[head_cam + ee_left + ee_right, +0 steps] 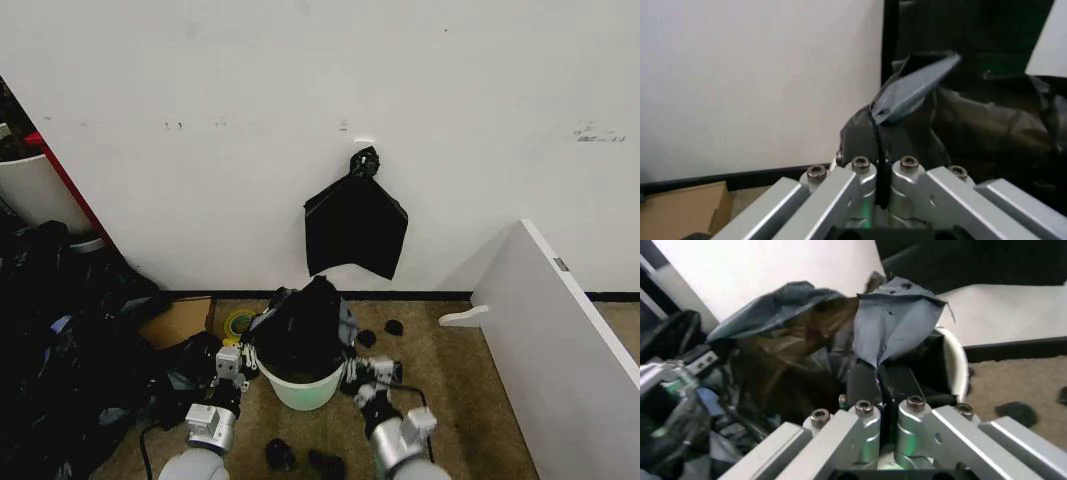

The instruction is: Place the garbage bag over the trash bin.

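The trash bin is a white pail standing on the floor by the wall. The garbage bag, glossy black and crinkled, bulges up out of its mouth and drapes over the rim. My left gripper sits at the bin's left side, shut on a pinched flap of the garbage bag, as the left gripper shows in its wrist view. My right gripper is at the bin's right side. The right gripper is shut on another flap of the bag, beside the white rim.
A flat black bag hangs on the wall from a knot. A heap of dark bags fills the left, beside a white tub. A cardboard box, a tape roll and small black pieces lie about. A white panel stands at the right.
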You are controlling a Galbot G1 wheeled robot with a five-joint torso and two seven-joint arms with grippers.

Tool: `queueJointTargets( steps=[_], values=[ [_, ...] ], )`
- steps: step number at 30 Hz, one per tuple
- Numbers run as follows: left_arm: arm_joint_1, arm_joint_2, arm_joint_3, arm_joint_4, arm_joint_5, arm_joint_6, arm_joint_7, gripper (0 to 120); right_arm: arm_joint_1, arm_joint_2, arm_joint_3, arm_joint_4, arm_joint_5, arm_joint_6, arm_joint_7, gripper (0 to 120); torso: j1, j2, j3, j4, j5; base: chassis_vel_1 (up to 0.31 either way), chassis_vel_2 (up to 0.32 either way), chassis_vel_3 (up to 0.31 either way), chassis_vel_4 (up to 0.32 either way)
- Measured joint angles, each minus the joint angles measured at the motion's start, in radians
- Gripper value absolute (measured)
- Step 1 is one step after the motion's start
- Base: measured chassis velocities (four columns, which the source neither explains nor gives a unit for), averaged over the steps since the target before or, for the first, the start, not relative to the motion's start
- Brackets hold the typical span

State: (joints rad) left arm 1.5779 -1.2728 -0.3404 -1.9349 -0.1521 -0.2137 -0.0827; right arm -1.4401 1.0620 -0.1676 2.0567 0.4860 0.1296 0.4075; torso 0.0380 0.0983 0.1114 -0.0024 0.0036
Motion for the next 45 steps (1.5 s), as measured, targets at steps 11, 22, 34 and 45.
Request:
queueJointTargets(
  steps=[11, 22, 34, 45],
  values=[
    [0.045, -0.001, -0.015, 0.032, 0.126, -0.047, -0.086, 0, -0.006, -0.011, -0.012, -0.027, -0.038, -0.041, 0.100, 0, 0.000, 0.000, 0.000, 0.0001, -0.0001, 0.000, 0.000, 0.000, 0.000],
    [0.123, -0.019, -0.050, -0.031, 0.216, -0.023, -0.261, 0, -0.075, -0.061, -0.024, 0.087, 0.073, -0.143, 0.126, 0, 0.000, 0.000, 0.000, 0.0002, -0.0003, 0.000, 0.000, 0.000, 0.000],
    [0.131, -0.005, -0.027, -0.003, 0.205, 0.065, -0.291, 0, -0.034, -0.086, 0.005, 0.125, 0.188, -0.408, 0.203, 0, 0.000, 0.000, 0.000, 0.0000, 0.0000, 0.000, 0.000, 0.000, 0.000],
    [0.086, 0.023, -0.025, -0.082, 0.089, 0.427, -0.242, 0, 0.003, -0.096, 0.032, 0.101, 0.203, -0.526, 0.198, 0, 0.000, 0.000, 0.000, 0.0000, 0.0001, 0.000, 0.000, 0.000, 0.000]
  ],
)
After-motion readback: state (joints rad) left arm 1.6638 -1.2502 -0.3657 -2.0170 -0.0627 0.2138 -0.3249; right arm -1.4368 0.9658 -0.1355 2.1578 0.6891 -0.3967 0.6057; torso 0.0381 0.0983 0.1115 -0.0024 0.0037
